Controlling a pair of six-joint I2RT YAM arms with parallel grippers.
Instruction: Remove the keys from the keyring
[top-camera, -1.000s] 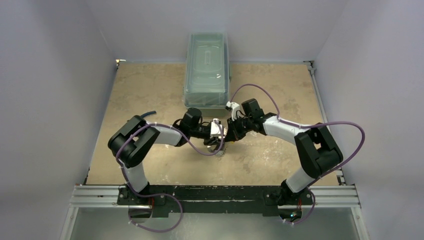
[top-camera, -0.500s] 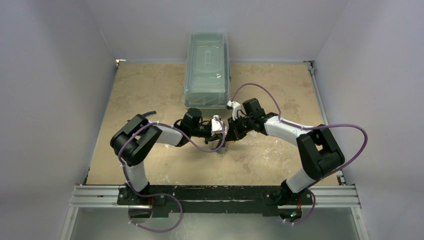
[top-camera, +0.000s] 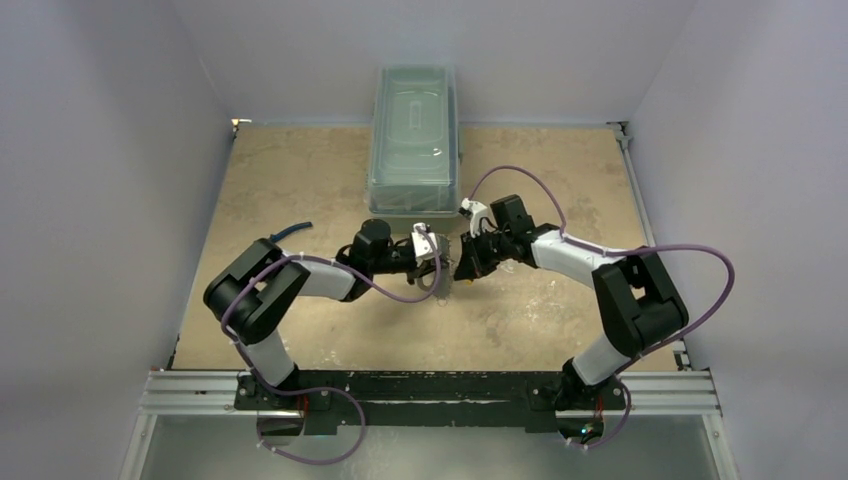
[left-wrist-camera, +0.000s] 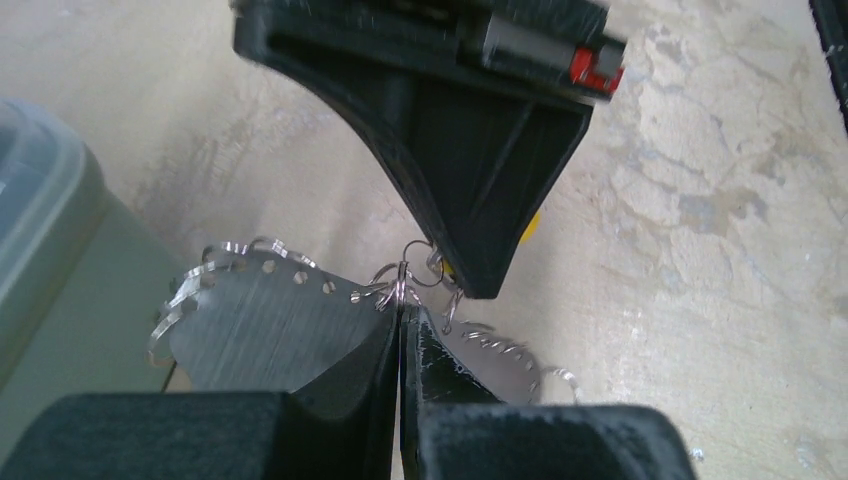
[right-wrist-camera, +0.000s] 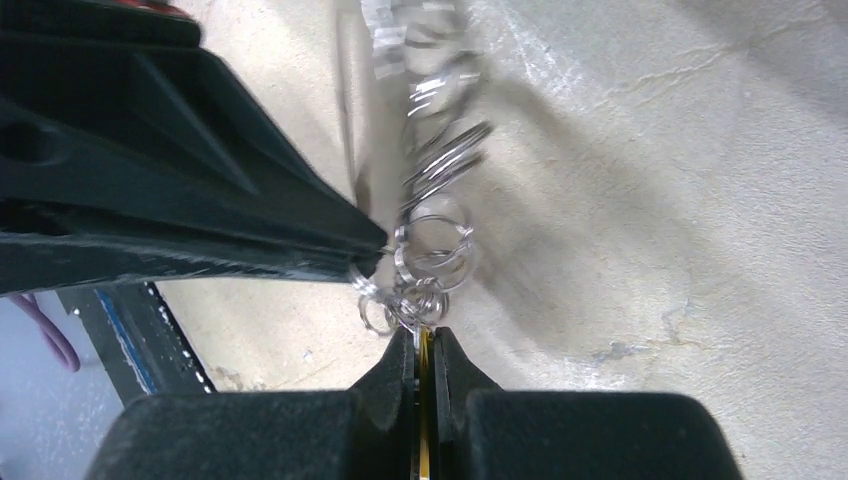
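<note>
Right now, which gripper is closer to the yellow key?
Right. The right gripper pinches the yellow key between its fingertips; the left gripper clamps the small rings just beside it.

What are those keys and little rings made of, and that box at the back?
Key: yellow, material hard to tell. Plate with the rings: flat, bright metal by the look, with brushed streaks and glare. Rings: thin shiny wire, probably steel. Box: likely plastic, cloudy grey-green and translucent, with moulded ridges on its lid.
</note>
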